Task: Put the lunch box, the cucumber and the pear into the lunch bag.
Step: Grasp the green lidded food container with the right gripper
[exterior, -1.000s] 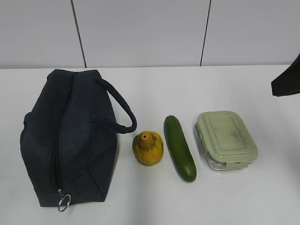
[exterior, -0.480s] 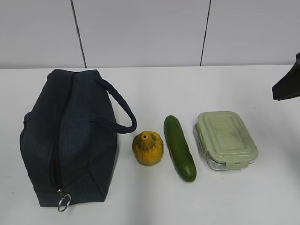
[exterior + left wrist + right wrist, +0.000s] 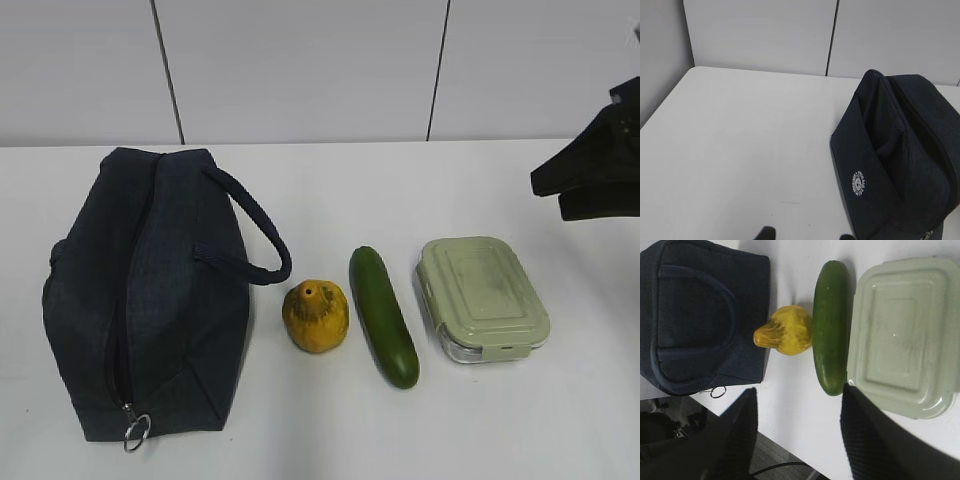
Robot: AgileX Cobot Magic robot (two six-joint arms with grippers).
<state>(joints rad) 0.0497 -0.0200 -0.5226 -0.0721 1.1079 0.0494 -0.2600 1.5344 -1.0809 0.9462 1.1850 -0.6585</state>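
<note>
Exterior camera looks down slantwise at the table (image 3: 330,430); both wrist cameras share its lunch bag (image 3: 145,295).

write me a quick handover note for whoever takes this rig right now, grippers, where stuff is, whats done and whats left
Right gripper: open, empty, hovering above the items. Left gripper: only the fingertips show, holding nothing, aside of the lunch bag.
Lunch bag lies on the table's left, zipper apparently closed, ring pull at the near end.
To its right, in a row on the table: pear, cucumber, lunch box with lid on.
Done: nothing packed.
Left: open the bag, then load all three.
</note>
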